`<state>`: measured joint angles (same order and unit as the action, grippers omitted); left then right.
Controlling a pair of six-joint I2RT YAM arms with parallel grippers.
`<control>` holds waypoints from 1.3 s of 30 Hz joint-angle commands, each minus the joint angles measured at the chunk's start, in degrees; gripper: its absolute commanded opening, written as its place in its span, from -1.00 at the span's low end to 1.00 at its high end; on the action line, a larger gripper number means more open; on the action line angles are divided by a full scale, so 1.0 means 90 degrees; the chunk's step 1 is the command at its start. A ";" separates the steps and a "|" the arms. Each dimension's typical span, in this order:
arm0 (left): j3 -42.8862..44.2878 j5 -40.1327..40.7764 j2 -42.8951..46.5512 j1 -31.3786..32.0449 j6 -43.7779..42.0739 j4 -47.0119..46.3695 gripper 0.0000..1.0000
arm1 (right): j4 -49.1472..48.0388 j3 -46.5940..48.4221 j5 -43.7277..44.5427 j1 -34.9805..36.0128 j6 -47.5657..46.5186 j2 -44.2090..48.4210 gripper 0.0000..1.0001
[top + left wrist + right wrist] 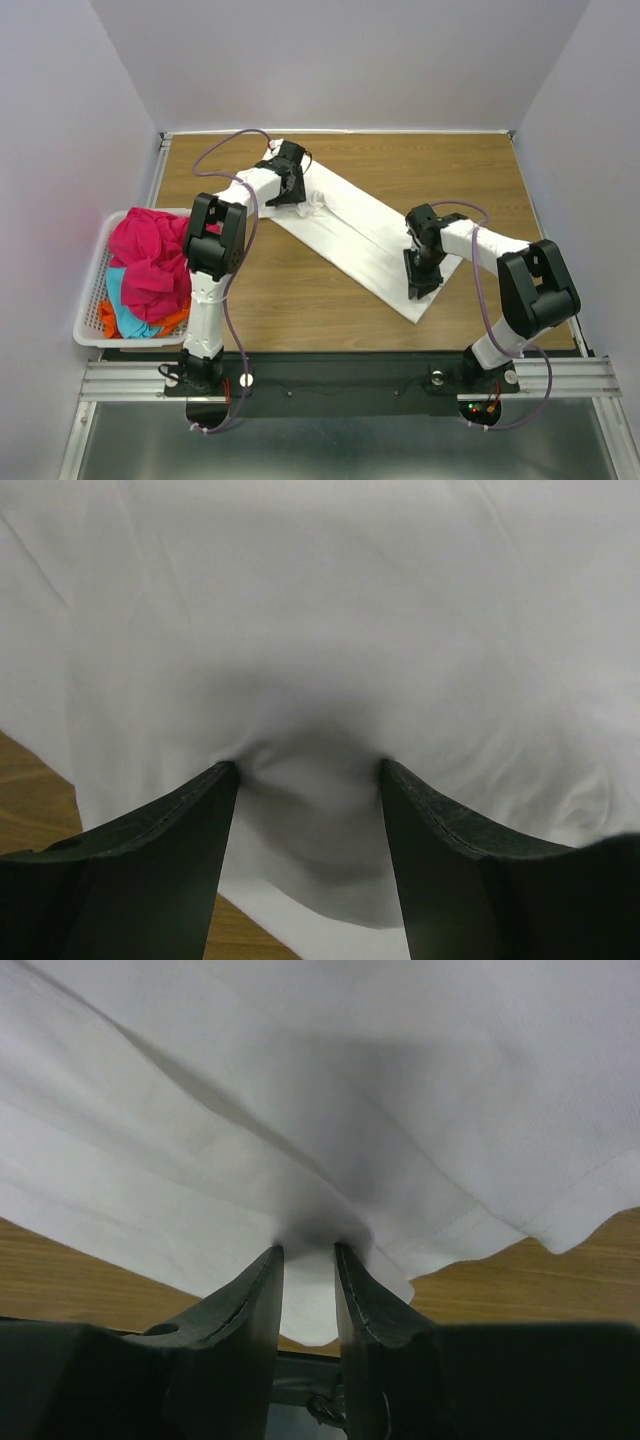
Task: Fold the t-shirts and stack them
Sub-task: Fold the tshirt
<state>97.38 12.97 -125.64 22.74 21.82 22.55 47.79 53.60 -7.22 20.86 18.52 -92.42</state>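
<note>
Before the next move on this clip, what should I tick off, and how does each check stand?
1. Right pincer gripping near end of white t-shirt: ok, cloth pinched in it.
2. Left pincer gripping far end: not ok, jaws wide, cloth only bunched between.
3. Shirt flat on table: ok, a long diagonal strip.
4. Magenta t-shirt clear of work: ok, in the white lattice basket.
5. All layers caught by right pincer: cannot tell.

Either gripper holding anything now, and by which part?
The right gripper pinches the white t-shirt at its near edge, by the hem. The left gripper stands wide around a pucker at the far end; no firm hold shows.
</note>
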 commanded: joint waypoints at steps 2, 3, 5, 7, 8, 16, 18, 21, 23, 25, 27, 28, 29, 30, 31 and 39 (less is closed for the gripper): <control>0.0409 -0.0122 -0.0179 -0.0075 -0.0032 0.0063 0.40 | -0.0085 -0.0126 0.0159 0.0123 0.0197 -0.0092 -0.34; 0.0458 -0.0142 -0.0248 -0.0095 -0.0042 0.0073 0.40 | -0.0114 -0.0145 0.0110 0.0191 0.0217 -0.0150 -0.34; 0.0634 -0.0172 -0.0472 -0.0134 -0.0100 0.0073 0.40 | -0.0241 -0.0175 -0.0075 0.0513 0.0305 -0.0316 -0.34; 0.0800 -0.0240 -0.0628 -0.0251 -0.0140 0.0122 0.41 | -0.0377 -0.0146 -0.0261 0.0960 0.0451 -0.0453 -0.34; 0.1023 -0.0308 -0.0794 -0.0368 -0.0169 0.0151 0.41 | -0.0427 -0.0039 -0.0387 0.1128 0.0568 -0.0618 -0.34; 0.2712 -0.0708 -0.1761 -0.0818 -0.0745 0.0103 0.51 | -0.0554 0.1171 -0.0896 0.2408 0.0950 -0.1449 -0.34; 0.2919 -0.0884 -0.1859 -0.0857 -0.0891 -0.0101 0.55 | -0.0544 0.1571 -0.1004 0.2544 0.1046 -0.1605 -0.34; 0.3173 -0.1118 -0.1918 -0.0867 -0.0921 -0.0327 0.61 | -0.0544 0.1885 -0.1092 0.2672 0.1193 -0.1694 -0.34; 0.3145 -0.1303 -0.1763 -0.0857 -0.0834 -0.0444 0.68 | -0.0525 0.1993 -0.0888 0.2682 0.1223 -0.1538 -0.33; 0.2941 -0.1412 -0.1471 -0.0799 -0.0765 -0.0435 0.80 | -0.0369 0.2100 -0.0508 0.2662 0.1184 -0.1275 -0.32; 0.2336 -0.1412 -0.0701 -0.0633 -0.0658 -0.0435 0.87 | -0.0203 0.2159 0.0020 0.2585 0.0902 -0.0836 -0.24; 0.2083 -0.1393 -0.0369 -0.0545 -0.0638 -0.0493 0.92 | -0.0058 0.2169 0.0137 0.2410 0.0814 -0.0689 -0.17; 0.1548 -0.1160 0.0321 -0.0351 -0.0512 -0.0532 0.96 | -0.0037 0.2101 0.0351 0.2293 0.0600 -0.0369 -0.14; 0.1282 -0.0984 0.0676 -0.0243 -0.0405 -0.0542 0.97 | -0.0017 0.2023 0.0421 0.2156 0.0501 -0.0221 -0.11; 0.0999 -0.0866 0.1037 -0.0097 -0.0316 -0.0532 0.97 | -0.0017 0.1964 0.0460 0.1778 0.0413 -0.0055 -0.09; -0.2506 0.0307 0.4183 0.1495 0.2071 0.0510 0.97 | -0.0553 0.0872 0.0461 -0.0042 0.0441 0.0845 -0.08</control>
<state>85.03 10.61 -95.74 31.57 26.85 20.14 44.42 66.00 -4.84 22.85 22.65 -85.76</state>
